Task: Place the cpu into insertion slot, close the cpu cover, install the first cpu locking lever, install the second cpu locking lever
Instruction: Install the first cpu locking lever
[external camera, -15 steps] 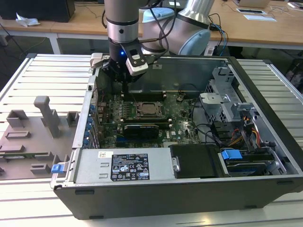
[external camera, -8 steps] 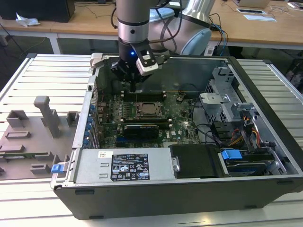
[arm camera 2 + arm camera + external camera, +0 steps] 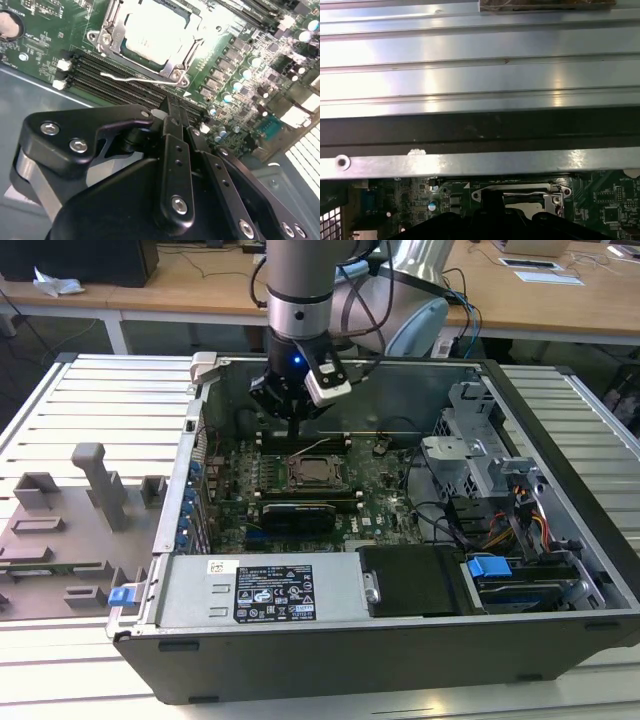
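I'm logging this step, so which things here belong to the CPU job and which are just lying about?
Job:
cpu
cpu cover
insertion slot
locking lever
gripper

Lying about:
memory slots
power supply
drive cage
grey fixture blocks

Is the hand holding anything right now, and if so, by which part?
Nothing is held. The hand is shut with nothing between its fingertips, above the memory slots beside the cpu cover, near a thin wire lever.
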### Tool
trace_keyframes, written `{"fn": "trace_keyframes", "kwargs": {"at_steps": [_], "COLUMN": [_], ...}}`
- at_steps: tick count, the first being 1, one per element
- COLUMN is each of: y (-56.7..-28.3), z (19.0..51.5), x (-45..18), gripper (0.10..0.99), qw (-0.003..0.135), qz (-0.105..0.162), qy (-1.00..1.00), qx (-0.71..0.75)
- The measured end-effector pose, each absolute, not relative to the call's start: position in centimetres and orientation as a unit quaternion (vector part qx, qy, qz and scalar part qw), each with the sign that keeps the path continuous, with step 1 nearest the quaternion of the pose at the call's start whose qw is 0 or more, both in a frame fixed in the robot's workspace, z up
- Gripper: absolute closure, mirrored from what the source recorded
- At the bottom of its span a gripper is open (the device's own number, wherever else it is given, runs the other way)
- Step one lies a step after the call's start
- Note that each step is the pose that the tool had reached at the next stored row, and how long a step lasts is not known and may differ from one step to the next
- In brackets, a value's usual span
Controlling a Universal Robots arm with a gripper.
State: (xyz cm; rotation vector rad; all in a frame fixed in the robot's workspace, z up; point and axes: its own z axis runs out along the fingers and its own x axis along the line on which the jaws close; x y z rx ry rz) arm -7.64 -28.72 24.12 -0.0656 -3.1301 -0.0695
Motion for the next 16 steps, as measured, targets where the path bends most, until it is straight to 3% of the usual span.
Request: {"fn": "trace_keyframes", "kwargs": {"at_steps": [16], "y": [-28.4], "z": [21.4], "x": [-4.3], "gripper": [0.98], "qw": [0.006], "qz": [-0.022], "qy": [-1.0], "qx": [-0.011]}}
